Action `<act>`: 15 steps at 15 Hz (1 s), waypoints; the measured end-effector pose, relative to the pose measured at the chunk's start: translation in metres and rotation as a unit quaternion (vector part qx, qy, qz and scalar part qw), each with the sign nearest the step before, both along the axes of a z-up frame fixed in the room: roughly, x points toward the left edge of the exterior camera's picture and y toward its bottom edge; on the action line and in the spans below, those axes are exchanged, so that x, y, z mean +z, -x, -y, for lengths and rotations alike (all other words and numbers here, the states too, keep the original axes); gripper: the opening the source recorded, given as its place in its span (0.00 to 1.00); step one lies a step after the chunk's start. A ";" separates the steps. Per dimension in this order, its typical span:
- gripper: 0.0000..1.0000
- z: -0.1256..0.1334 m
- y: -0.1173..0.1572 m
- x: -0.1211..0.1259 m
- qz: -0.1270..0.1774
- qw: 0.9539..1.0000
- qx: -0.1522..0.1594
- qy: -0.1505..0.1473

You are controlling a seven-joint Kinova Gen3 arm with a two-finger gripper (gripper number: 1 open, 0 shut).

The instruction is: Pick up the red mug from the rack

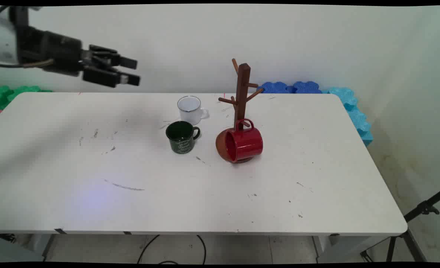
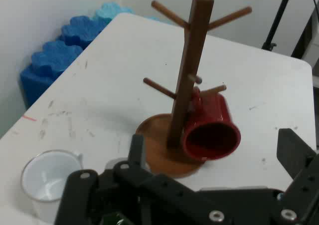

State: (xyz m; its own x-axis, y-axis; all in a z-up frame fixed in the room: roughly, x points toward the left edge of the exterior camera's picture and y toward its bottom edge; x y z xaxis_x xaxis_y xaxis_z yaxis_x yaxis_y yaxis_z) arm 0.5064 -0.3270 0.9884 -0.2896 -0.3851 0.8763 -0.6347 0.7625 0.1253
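Gripper point(image 1: 128, 71) hangs open and empty above the scuffed white tabletop's point(image 1: 93, 201) back-left corner, then green mug point(image 1: 182, 136), white mug point(image 1: 190, 109) behind, red mug point(image 1: 242, 144) hooked on the wooden mug tree point(image 1: 243, 93), blue foam point(image 1: 355, 115) along the right edge.

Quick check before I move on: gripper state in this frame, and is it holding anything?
Gripper: open, holding nothing, raised above the table's far left, apart from the mugs and the mug tree.
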 end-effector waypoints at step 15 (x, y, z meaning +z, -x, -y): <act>1.00 0.005 0.168 -0.019 0.026 0.996 0.036 -0.072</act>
State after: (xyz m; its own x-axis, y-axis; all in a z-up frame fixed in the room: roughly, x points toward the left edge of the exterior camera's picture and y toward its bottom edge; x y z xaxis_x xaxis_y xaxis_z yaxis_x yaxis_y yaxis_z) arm 0.3380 -0.3319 0.9692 -0.3003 -0.5266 0.7953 -0.6961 0.6910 0.1947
